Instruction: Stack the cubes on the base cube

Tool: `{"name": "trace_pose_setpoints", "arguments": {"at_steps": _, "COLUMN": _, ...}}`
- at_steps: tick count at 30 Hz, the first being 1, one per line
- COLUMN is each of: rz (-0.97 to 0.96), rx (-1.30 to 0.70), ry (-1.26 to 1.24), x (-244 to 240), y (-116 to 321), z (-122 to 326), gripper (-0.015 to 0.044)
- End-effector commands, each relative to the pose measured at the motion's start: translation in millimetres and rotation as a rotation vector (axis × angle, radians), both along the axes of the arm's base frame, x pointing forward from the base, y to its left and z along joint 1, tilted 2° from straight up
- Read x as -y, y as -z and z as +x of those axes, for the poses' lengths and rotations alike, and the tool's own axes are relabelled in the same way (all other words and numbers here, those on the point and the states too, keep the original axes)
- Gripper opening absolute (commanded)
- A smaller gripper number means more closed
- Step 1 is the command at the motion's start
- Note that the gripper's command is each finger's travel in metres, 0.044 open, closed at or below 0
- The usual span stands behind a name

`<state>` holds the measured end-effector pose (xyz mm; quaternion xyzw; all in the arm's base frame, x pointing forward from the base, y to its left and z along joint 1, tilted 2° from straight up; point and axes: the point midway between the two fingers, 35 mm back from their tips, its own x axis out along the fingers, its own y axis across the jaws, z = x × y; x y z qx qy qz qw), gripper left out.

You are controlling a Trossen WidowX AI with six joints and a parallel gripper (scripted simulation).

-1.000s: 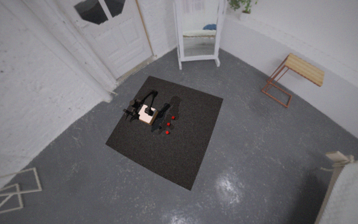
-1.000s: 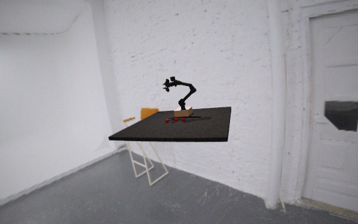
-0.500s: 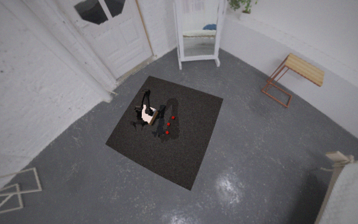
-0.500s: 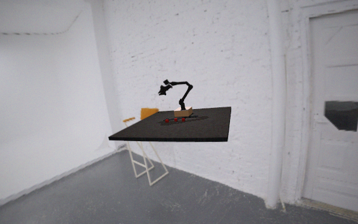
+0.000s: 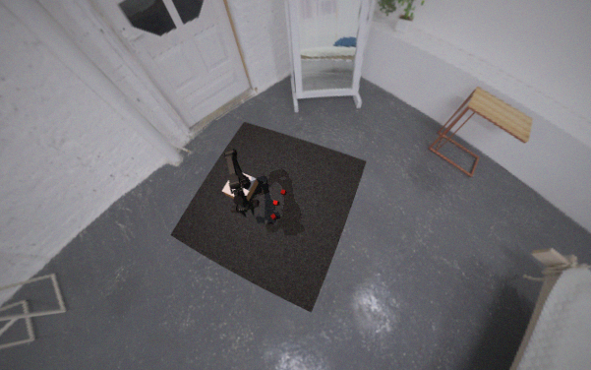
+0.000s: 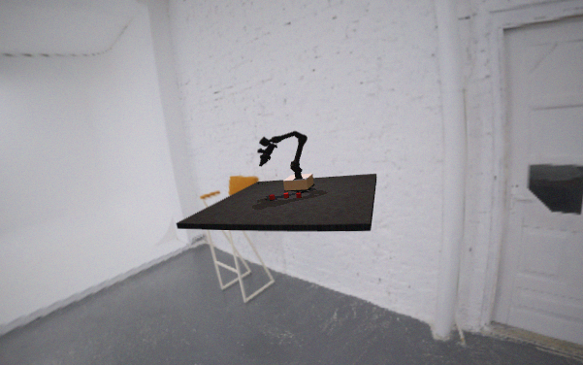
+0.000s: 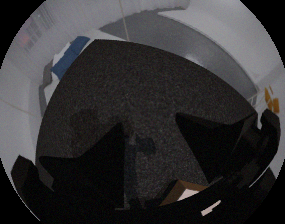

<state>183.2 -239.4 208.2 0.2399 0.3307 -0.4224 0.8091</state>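
Note:
Three red cubes stand apart on the dark table top: one cube [image 5: 283,192] [image 6: 299,195], a middle cube [image 5: 275,203] [image 6: 286,195] and another cube [image 5: 272,216] [image 6: 272,197]. They look alike, and I cannot tell which is the fixed base cube. None is stacked on another. My gripper [image 5: 247,214] [image 6: 262,164] [image 7: 150,121] is open and empty, its fingers well apart in the wrist view. It hangs high above the table, off to the side of the cubes. No cube shows in the wrist view.
The arm stands on a pale box [image 5: 228,188] [image 6: 298,185] [image 7: 188,194] on the dark table top [image 5: 306,280] [image 6: 331,209] [image 7: 143,75], close beside the cubes. The arm's shadow falls around the cubes. Stools, a mirror and a small side table stand away from the table.

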Motion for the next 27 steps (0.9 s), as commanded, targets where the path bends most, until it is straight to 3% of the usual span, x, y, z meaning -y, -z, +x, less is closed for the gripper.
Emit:
{"name": "trace_pose_setpoints", "arguments": {"at_steps": 1, "rz": 0.156, "rx": 0.015, "ry": 0.029, "x": -22, "y": 21, "z": 27, "gripper": 0.0265}}
{"name": "trace_pose_setpoints", "arguments": {"at_steps": 15, "rz": 0.550, "rx": -0.114, "ry": 0.194, "x": -118, "y": 89, "z": 81, "gripper": 0.0265}}
{"name": "trace_pose_setpoints", "arguments": {"at_steps": 27, "rz": 0.663, "rx": -0.290, "ry": 0.375, "x": -191, "y": 128, "z": 86, "gripper": 0.0265}}
